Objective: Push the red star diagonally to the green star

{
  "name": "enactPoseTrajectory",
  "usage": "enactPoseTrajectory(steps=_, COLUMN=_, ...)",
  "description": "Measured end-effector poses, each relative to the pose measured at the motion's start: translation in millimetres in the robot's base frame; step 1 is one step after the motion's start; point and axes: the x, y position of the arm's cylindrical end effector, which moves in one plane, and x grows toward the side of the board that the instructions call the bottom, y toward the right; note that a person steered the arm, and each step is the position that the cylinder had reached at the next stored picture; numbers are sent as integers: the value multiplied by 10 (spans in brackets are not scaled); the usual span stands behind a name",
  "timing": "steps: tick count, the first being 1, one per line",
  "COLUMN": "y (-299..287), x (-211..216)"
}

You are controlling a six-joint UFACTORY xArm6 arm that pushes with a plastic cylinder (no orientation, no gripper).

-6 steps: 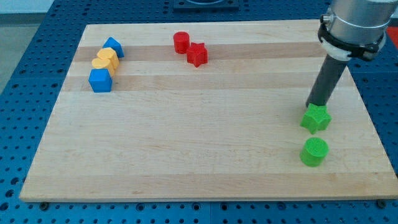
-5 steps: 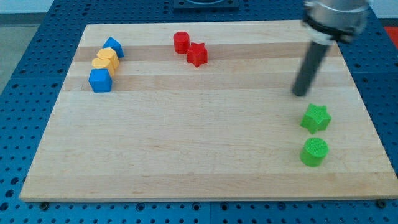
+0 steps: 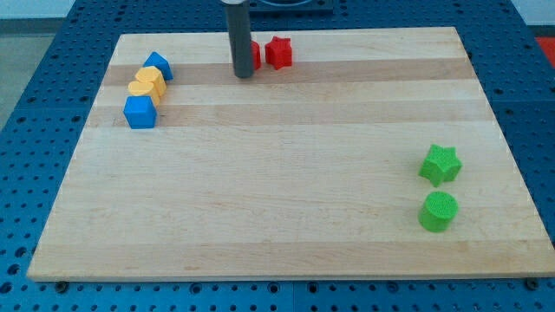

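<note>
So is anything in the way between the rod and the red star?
Yes. My tip sits on the view's left of a red block, mostly hidden behind the rod, and the red star lies just beyond it. Toward the green star the board looks clear.

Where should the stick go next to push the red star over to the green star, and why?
Probably up and around to the upper left of the red star. My tip sits low on the left of it, in front of another red block, while the green star lies far to the lower right, so the push must come from the opposite corner.
</note>
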Motion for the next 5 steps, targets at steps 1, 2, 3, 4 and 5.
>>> enactPoseTrajectory(steps=1, y=-577, x=-22)
enactPoseTrajectory(steps=2, y=-252, x=-577)
enactPoseTrajectory(steps=3, y=680, x=-453)
enactPoseTrajectory(steps=4, y=1545, x=-97)
enactPoseTrajectory(steps=5, y=1821, x=342)
